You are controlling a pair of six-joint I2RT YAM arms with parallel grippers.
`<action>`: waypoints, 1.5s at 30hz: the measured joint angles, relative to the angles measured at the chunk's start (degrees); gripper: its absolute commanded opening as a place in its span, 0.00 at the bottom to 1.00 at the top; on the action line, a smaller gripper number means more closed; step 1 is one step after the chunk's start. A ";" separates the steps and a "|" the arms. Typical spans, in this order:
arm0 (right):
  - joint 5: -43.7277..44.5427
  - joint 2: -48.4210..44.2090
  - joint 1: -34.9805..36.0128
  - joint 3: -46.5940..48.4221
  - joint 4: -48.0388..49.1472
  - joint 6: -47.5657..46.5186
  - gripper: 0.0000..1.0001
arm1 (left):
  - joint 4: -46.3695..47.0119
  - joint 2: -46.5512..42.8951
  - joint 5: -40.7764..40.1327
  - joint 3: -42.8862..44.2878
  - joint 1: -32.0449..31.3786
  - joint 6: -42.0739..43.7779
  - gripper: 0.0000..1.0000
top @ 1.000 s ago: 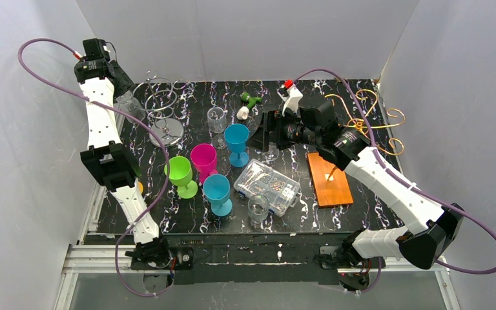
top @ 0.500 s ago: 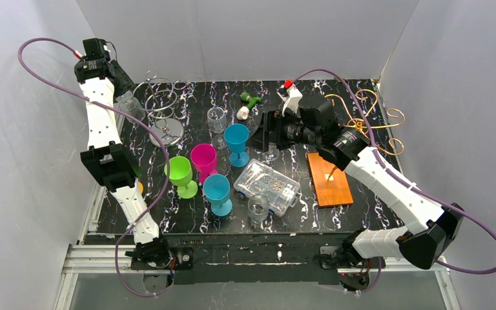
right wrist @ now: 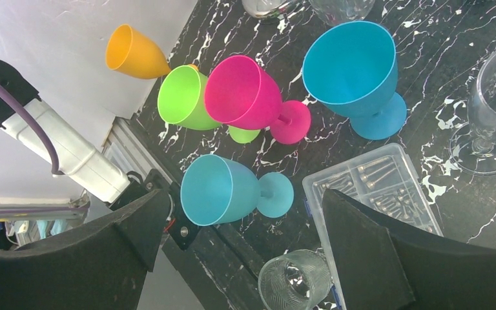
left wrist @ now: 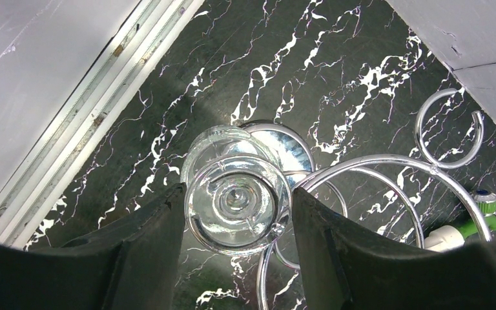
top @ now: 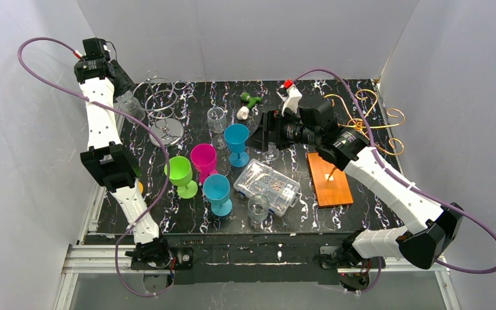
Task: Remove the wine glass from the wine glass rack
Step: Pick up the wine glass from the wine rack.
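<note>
Left wrist view tells most of it: the left gripper (left wrist: 236, 194) is clamped on a clear wine glass (left wrist: 232, 216), one finger touching each side. It's at the far left, just beside the coils of a silver wire stand (top: 166, 130). The golden wire piece sits far right and looks bare (can't be sure, that wire is thin). The right gripper (right wrist: 245, 194) hangs wide open over mid-table, gripping nothing. My take: draw the glass left and up, slowly, so nothing snags on the wire. Don't squeeze harder, and aim for a bare patch well apart from the coloured cups (right wrist: 245, 97).
</note>
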 measured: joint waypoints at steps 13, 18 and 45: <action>-0.61 0.17 0.00 0.00 0.26 0.02 0.98 | -0.20 -2.16 -0.02 0.00 0.02 0.22 0.28; -0.87 0.22 0.00 0.00 0.26 0.15 0.99 | -0.20 -3.15 -0.02 0.00 0.20 0.22 0.27; -2.38 1.90 0.00 -0.04 1.60 1.20 0.98 | -0.13 -3.41 -0.11 -1.22 2.86 0.55 0.27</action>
